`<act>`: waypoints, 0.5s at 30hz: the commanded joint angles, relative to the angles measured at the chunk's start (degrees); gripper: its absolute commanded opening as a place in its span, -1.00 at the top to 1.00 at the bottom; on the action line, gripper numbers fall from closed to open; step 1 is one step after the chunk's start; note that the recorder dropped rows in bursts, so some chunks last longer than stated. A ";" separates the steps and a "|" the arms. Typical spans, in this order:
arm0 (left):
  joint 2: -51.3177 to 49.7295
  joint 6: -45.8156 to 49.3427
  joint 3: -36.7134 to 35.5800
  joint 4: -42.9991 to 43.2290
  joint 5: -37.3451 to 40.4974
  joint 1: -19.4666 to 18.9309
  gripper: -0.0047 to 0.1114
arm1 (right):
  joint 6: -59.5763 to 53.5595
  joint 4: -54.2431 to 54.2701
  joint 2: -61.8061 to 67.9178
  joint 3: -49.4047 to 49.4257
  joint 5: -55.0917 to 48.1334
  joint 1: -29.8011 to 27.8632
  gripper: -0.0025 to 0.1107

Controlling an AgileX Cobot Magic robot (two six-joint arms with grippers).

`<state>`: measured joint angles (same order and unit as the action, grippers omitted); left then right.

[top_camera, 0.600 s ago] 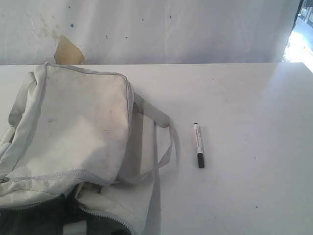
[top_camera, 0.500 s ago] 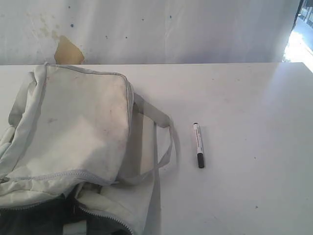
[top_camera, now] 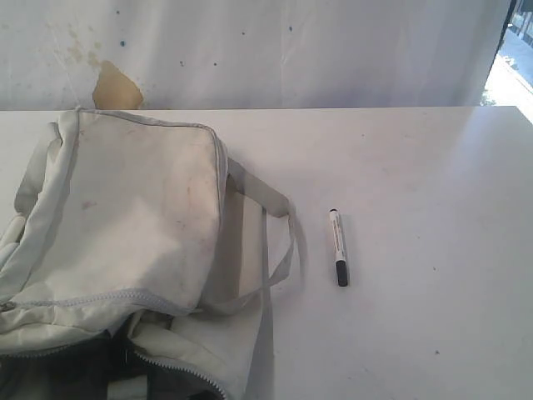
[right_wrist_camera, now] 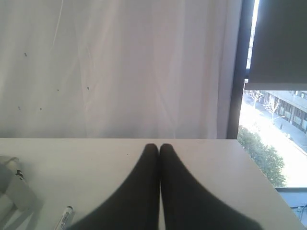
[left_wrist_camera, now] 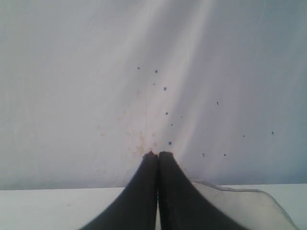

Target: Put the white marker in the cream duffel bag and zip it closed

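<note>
While the white marker (top_camera: 338, 247) lies on the counter (top_camera: 416, 158) just beside the strap (top_camera: 287, 242) of the cream duffel bag (top_camera: 125, 208), nothing of the task looks done: the zip (top_camera: 179, 372) gapes open, and the left jaws and right jaws are each pressed together, holding nothing.

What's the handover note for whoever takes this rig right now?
Left gripper: jaws shut, holding nothing. Right gripper: jaws shut, holding nothing. Neither shows in the exterior view.
White marker lies flat on the table, beside the grey strap of the cream duffel bag, not touching it. The bag sits on the table's left side, zipper open at the near end, dark lining showing.
Done: nothing. Left: grasp the marker, put it in the bag, zip it shut.
</note>
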<state>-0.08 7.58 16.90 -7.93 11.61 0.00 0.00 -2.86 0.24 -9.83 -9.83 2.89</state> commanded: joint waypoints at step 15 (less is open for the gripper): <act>-11.00 0.00 21.95 -0.29 25.17 0.22 0.92 | 1.58 0.75 9.29 -14.82 -4.76 -0.05 0.96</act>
<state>-8.31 7.58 37.17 -7.93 35.53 0.00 1.29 -2.13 5.65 -23.11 -14.18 2.89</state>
